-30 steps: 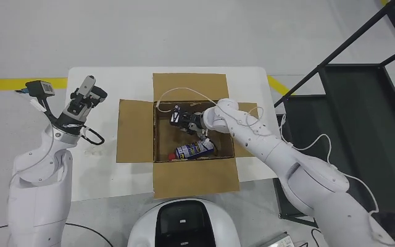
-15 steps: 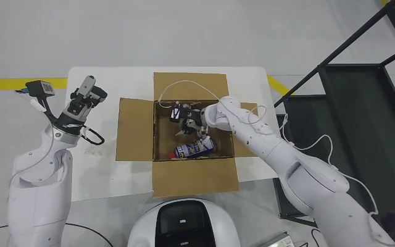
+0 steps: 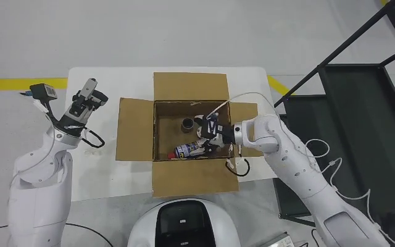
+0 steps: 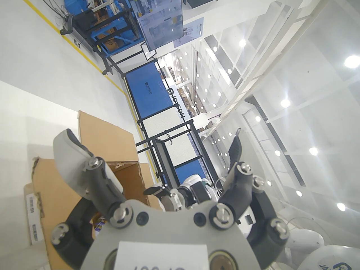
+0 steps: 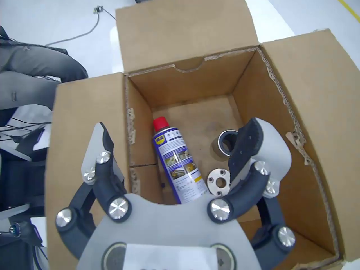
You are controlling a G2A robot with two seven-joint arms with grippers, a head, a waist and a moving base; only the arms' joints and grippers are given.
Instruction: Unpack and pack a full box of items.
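An open cardboard box (image 3: 163,132) stands mid-table with its flaps spread. On its floor lie a blue spray can with a red cap (image 5: 177,167), a short metal ring (image 5: 226,143) and a flat round flange with holes (image 5: 219,181). The can (image 3: 188,150) rests by the near wall and the ring (image 3: 186,125) sits farther in. My right gripper (image 5: 176,125) hovers open above the box's right half (image 3: 208,131), holding nothing. My left gripper (image 4: 152,150) is open and raised over the table's left edge (image 3: 86,97), away from the box.
The white table (image 3: 105,167) is bare to the left of the box. A black metal frame (image 3: 345,92) stands off the table's right side. A box flap (image 4: 104,139) lies past the left gripper.
My right gripper has risen from the middle of the box, and the metal ring now lies uncovered on the floor. The left arm has stayed put.
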